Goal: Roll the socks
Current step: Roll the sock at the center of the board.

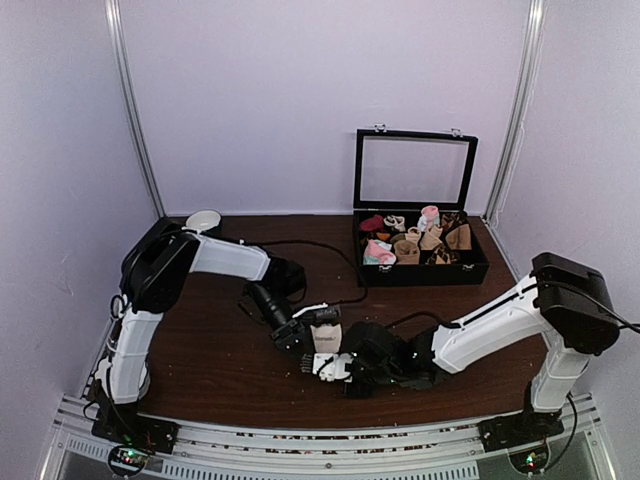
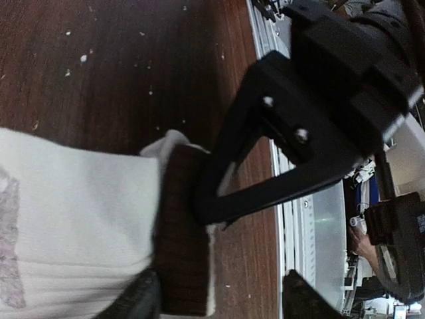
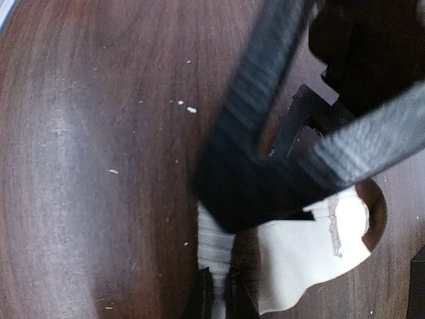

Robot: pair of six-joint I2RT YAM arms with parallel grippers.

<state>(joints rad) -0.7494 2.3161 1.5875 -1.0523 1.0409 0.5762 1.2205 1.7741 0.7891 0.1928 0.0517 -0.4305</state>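
The socks (image 1: 328,340) lie near the table's front middle, tan on top. In the left wrist view the socks (image 2: 73,219) are a cream fabric with a dark brown band (image 2: 182,226). My left gripper (image 2: 222,292) is open, one finger (image 2: 136,299) resting by the fabric and the other well apart from it. My right gripper (image 3: 219,292) is shut on the ribbed whitish cuff (image 3: 216,252) of the socks (image 3: 305,252). The two grippers meet over the socks (image 1: 325,352), each hiding part of them.
A black open-lidded box (image 1: 420,265) with several rolled socks stands at the back right. A white round object (image 1: 203,220) sits at the back left behind the left arm. A black cable (image 1: 330,255) runs across the table. The metal rail (image 1: 330,445) marks the near edge.
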